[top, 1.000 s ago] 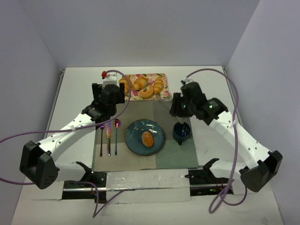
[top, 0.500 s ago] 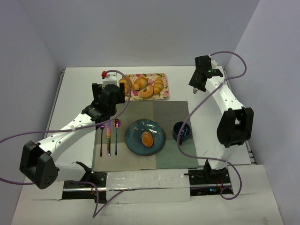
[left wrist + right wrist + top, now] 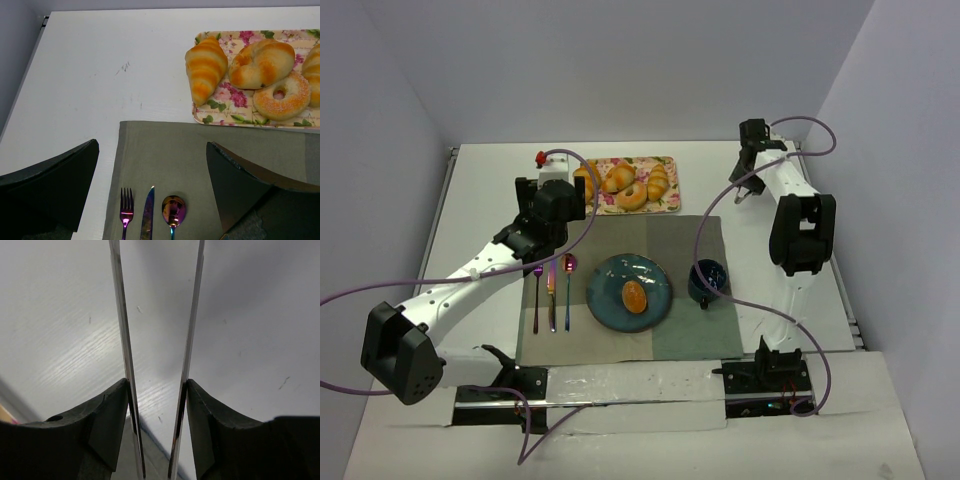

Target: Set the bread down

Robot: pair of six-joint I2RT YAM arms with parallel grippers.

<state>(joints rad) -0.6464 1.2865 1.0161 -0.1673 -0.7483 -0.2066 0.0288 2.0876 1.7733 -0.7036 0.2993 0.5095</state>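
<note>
The bread (image 3: 635, 296) lies in the middle of the blue plate (image 3: 603, 288) on a grey mat (image 3: 692, 335). A dark cup (image 3: 707, 282), its contents unclear, stands just right of the plate, and the flowered tray (image 3: 220, 107) at the mat's far edge holds ridged rolls (image 3: 205, 70) and a sugared doughnut (image 3: 292, 102). The left tool (image 3: 151, 145) hangs wide and empty near the fork (image 3: 126, 212), knife (image 3: 148, 215) and spoon (image 3: 173, 210), while the right tool (image 3: 157, 340) is narrow with metal tongs between its fingers, over the white surface (image 3: 480, 200) at far right, with pale walls on three sides.
</note>
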